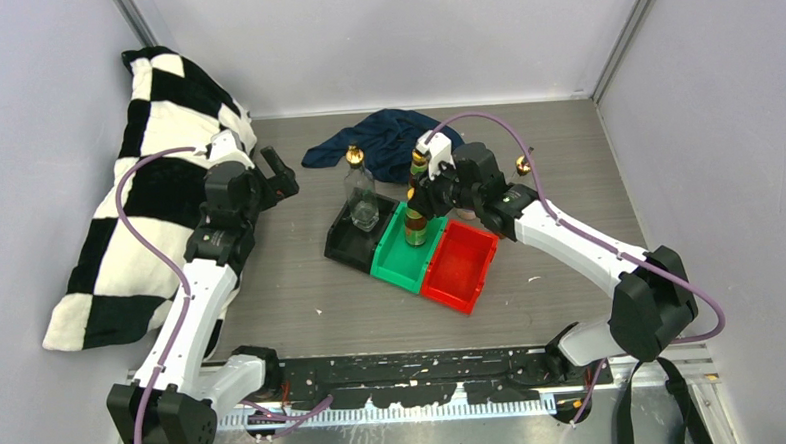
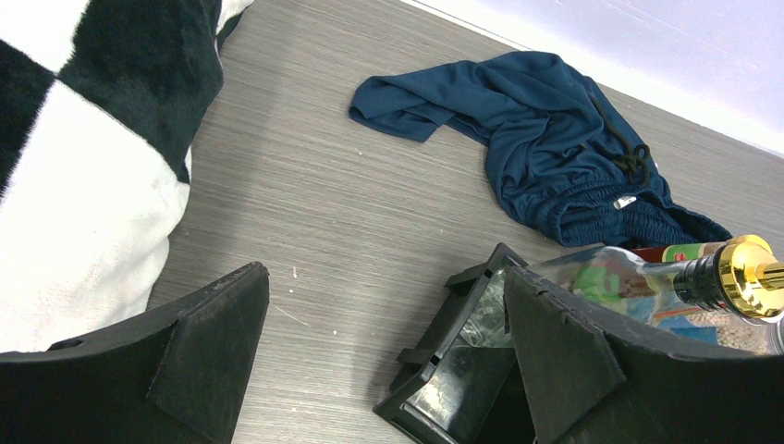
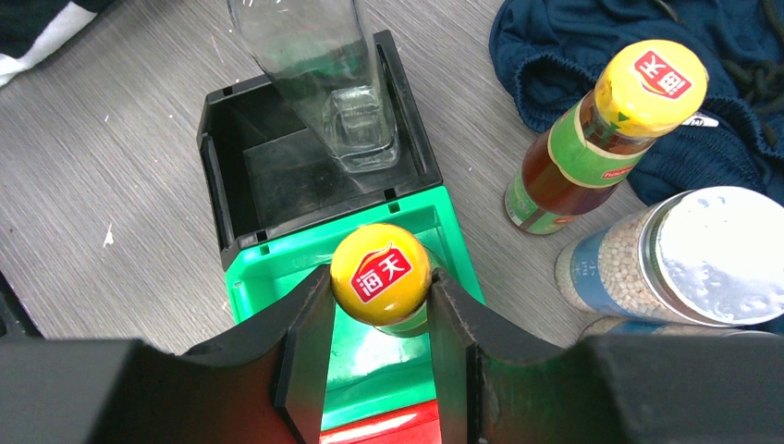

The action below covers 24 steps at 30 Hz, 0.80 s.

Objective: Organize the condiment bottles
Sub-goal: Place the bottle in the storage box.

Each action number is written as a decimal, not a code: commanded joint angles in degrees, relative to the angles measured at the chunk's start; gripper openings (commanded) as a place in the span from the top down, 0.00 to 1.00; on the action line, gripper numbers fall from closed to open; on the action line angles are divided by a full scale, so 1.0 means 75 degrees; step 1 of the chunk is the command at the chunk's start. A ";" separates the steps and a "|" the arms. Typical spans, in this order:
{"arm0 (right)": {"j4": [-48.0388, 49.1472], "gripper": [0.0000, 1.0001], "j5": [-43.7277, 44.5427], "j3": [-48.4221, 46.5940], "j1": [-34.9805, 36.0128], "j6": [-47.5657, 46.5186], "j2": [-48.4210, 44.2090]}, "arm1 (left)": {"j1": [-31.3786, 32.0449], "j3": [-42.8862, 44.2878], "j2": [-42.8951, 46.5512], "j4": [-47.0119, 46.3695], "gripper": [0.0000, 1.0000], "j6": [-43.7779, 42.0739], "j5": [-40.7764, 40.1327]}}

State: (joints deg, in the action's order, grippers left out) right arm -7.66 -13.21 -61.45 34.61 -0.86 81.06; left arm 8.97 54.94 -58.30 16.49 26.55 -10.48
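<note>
My right gripper [image 3: 381, 294] is shut on the yellow cap of a dark bottle [image 3: 381, 270], held upright in the green bin [image 3: 242, 289]; in the top view it is the bottle [image 1: 415, 229] under the gripper [image 1: 420, 195]. A clear glass bottle with a gold top [image 1: 360, 195] stands in the black bin [image 1: 344, 246]. The second yellow-capped bottle [image 3: 599, 139] and two white-capped jars [image 3: 679, 259] stand on the table behind the bins. A second gold top [image 1: 523, 164] shows behind the right arm. My left gripper [image 1: 285, 177] is open and empty, left of the black bin [image 2: 434, 375].
The red bin [image 1: 459, 266] sits right of the green one, with nothing in it. A dark blue cloth [image 1: 375, 138] lies at the back, close to the bottles. A black and white checked pillow [image 1: 157, 192] fills the left side. Grey walls close the back and sides.
</note>
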 commanded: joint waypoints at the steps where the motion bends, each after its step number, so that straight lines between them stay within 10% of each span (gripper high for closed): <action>1: 0.1302 0.99 -0.0160 -0.0203 -0.0048 0.0115 -0.0202 | -0.0036 -0.0007 -0.0013 -0.0357 0.02 -0.0100 -0.0079; 24: 0.1591 0.99 -0.0065 0.0047 -0.0049 0.0028 -0.0273 | -0.0036 0.0011 -0.0007 -0.0359 0.02 -0.0109 -0.0056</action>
State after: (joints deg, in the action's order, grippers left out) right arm -5.17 -13.17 -59.83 34.37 -0.71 81.06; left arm 8.97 54.94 -58.41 16.47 26.52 -10.48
